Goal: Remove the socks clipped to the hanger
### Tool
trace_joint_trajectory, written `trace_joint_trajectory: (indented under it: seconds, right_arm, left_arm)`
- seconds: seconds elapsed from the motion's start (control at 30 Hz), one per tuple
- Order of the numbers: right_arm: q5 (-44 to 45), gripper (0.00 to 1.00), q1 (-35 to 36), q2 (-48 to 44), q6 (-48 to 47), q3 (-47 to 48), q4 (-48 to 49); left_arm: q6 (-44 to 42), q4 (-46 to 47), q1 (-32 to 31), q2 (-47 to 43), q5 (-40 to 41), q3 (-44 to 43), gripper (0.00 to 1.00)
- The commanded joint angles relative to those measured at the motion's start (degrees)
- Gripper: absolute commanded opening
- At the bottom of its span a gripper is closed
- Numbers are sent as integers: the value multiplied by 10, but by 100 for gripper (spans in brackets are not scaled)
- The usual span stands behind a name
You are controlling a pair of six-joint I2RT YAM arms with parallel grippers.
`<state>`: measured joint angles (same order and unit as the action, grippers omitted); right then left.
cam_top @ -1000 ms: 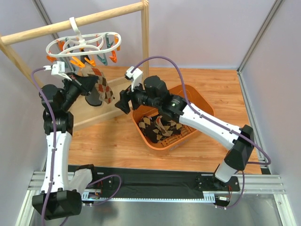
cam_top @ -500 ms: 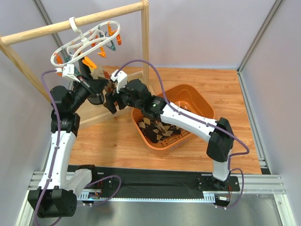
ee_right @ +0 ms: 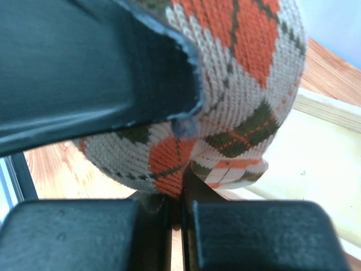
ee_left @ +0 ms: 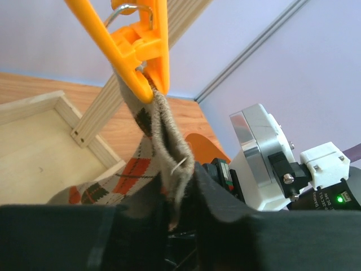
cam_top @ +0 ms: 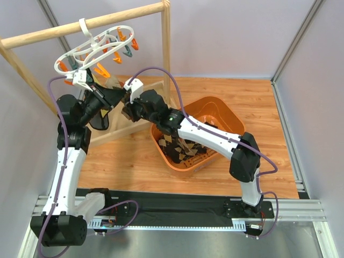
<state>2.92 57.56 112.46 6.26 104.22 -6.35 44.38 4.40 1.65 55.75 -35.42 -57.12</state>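
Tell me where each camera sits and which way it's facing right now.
Top external: above and behind the bases, looking down on hanger, orange basket and both arms.
Left wrist: on the left arm, looking up the argyle sock to its orange clip; own fingers at bottom.
Right wrist: on the right arm, pressed close to that sock; own fingers at bottom.
Both wrist views share the argyle sock.

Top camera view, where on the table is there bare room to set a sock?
The wooden tabletop is bare right of the orange plastic basket to the grey wall, and between it and the black mat. Crowded under the white plastic hanger, where left gripper and right gripper hold the brown argyle sock.
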Motion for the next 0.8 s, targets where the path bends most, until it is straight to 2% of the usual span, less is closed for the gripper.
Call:
trace_joint_trajectory:
  seconds: [0.0,0.03,0.07,0.13,0.23,0.3,0.5,0.67,0.77]
  right_arm:
    - [-12,1,0,-17,-4,19,19]
    - [-19,0,-1,-22,-3,18,15]
    - [-41,0,-3,-25,-1,18,12]
    - [-81,0,-10,-36,14,17,5]
    - [-136,0,-25,-51,52,-4,18]
    - [-152,0,-28,-66,63,-28,24]
    - [-178,0,-29,-70,64,-36,14]
    - [-163,0,-29,-63,57,-13,0]
    - [-165,0,-29,-62,59,-6,4]
  left_arm:
    - [-15,-33,-4,-4,-17,-45,34]
    - [-21,-74,-4,-4,-12,-52,46]
    - [-47,-104,-3,-4,10,-71,51]
    - [-82,-188,-3,-10,67,-101,58]
    - [-115,-232,8,-25,98,-111,64]
    - [-119,-243,23,-27,91,-120,65]
    - [-120,-314,27,-16,155,-191,67]
    - [-72,-319,24,12,178,-254,63]
    - [-56,-366,19,45,235,-301,63]
